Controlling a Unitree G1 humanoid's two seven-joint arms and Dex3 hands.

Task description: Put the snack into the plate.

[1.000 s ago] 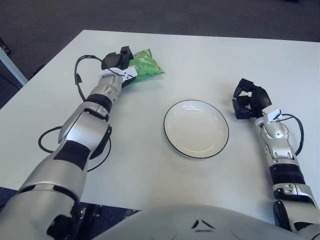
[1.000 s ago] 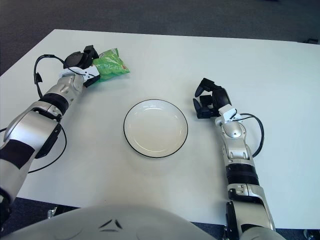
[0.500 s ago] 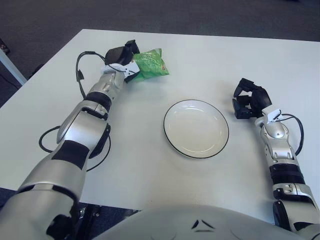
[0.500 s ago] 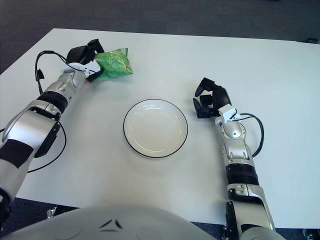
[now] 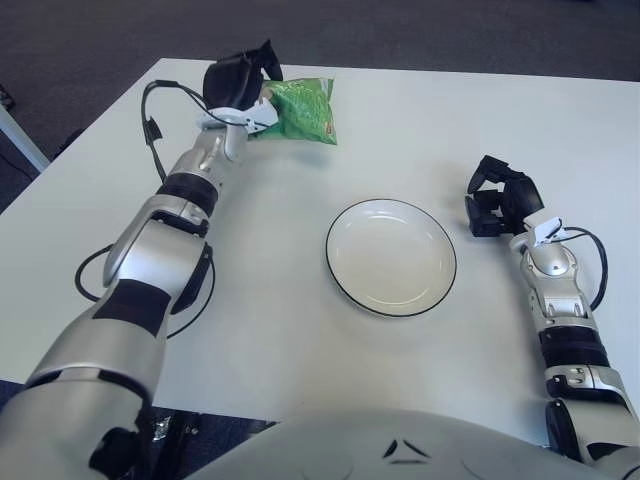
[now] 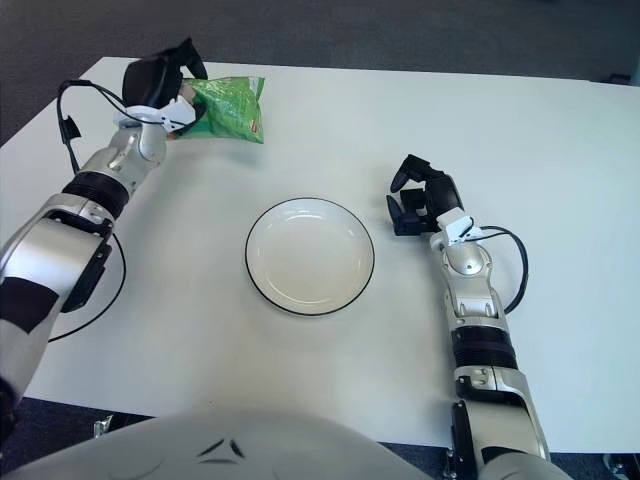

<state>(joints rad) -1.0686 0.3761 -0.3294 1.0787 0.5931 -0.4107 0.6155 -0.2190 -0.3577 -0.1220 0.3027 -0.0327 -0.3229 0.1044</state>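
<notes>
One step looks done: the left hand (image 5: 240, 85) grips the green snack (image 5: 300, 110) at about ten o'clock from the empty plate (image 5: 391, 257), carry and release remaining, while the curled, empty right hand (image 5: 497, 198) sits at three o'clock.

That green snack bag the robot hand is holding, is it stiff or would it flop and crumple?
Probably floppy: the green snack bag is a thin pouch, held by one end in the left robot hand. It likely weighs little, since that pinch carries it. The film looks glossy, so it may slip. The right robot hand shows beside the plate, on its right.
</notes>
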